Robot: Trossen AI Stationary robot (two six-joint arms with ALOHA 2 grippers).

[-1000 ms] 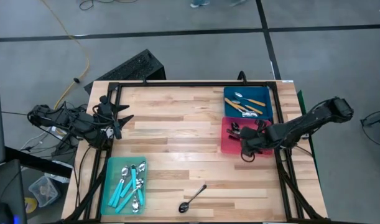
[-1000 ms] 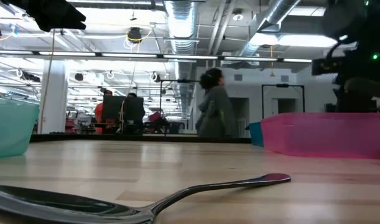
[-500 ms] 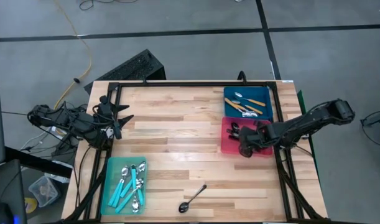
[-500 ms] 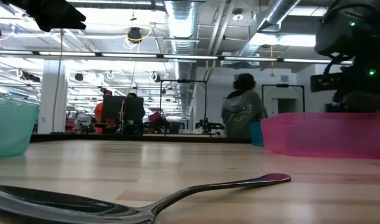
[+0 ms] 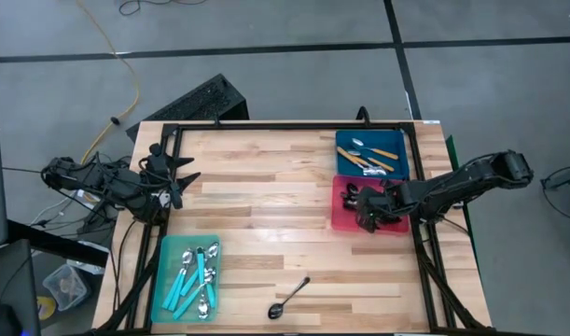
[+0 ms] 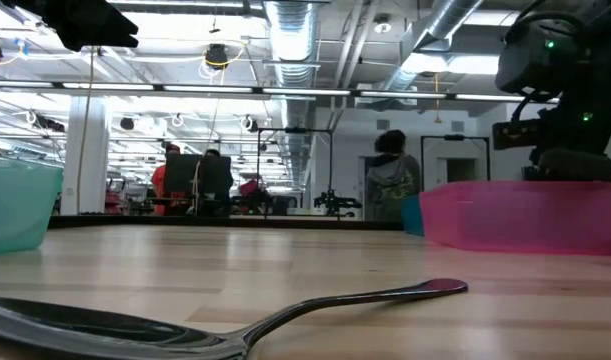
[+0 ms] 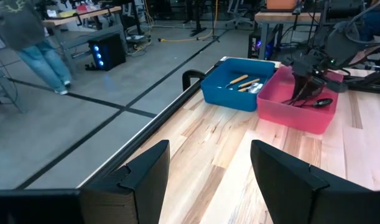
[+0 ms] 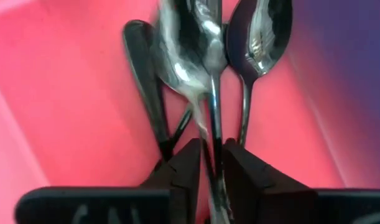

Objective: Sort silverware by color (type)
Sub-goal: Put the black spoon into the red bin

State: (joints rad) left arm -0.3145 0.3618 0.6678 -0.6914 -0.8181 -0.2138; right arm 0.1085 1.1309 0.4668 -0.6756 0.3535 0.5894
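Note:
My right gripper (image 5: 364,213) points down into the pink tray (image 5: 343,224) at the table's right, where dark metal spoons (image 8: 258,37) lie on the floor. In the right wrist view one spoon's bowl (image 8: 190,56) is blurred. Its thin handle runs back into the narrow gap of my right gripper (image 8: 211,149), which is open. One more dark spoon (image 5: 289,297) lies flat on the wood near the front edge. My left gripper (image 7: 208,155) waits open above the table's left edge, holding nothing. My right gripper has the blurred spoon's handle (image 8: 213,134) standing between its two fingers, which come from above and lie along it. Whether a finger (image 8: 188,165) touches the handle, I cannot tell. The spoon's bowl is down among the other spoons in the pink tray.
A blue tray (image 5: 339,154) with orange-handled spoons stands just beyond the pink one. A teal tray (image 5: 171,245) with teal-handled spoons sits at the near left. Bare wood lies between the trays. A person (image 6: 390,185) stands in the room behind.
My right gripper has sunk lower into the pink tray and shifted a little toward the table's far edge. In the room behind, the person has walked to the right.

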